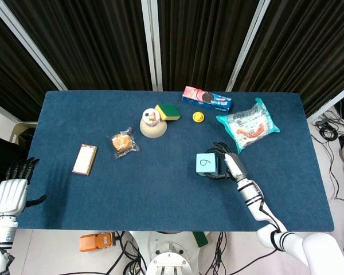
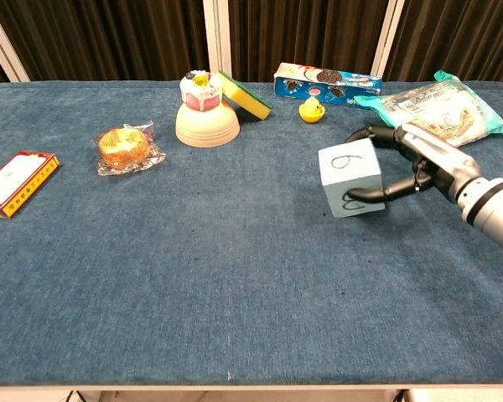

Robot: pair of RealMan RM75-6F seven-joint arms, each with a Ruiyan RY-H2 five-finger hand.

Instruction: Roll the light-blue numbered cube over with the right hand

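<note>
The light-blue numbered cube [image 1: 206, 164] [image 2: 350, 177] sits on the blue table right of centre, a 6 on its top face. My right hand [image 1: 228, 163] [image 2: 411, 163] is at its right side and grips it, with a dark finger [image 2: 370, 197] pressed on the near face and others curled round the far edge. My left hand [image 1: 11, 192] hangs off the table's near left corner, fingers apart and holding nothing; the chest view does not show it.
Behind the cube lie a yellow duck [image 1: 198, 117] [image 2: 311, 110], a cookie box [image 1: 206, 98] [image 2: 329, 82] and a snack bag [image 1: 247, 124] [image 2: 440, 107]. Further left are a bowl with a toy cake [image 2: 205, 113], a sponge [image 2: 243, 95], a wrapped bun [image 2: 126, 146] and a small box [image 2: 17, 182].
</note>
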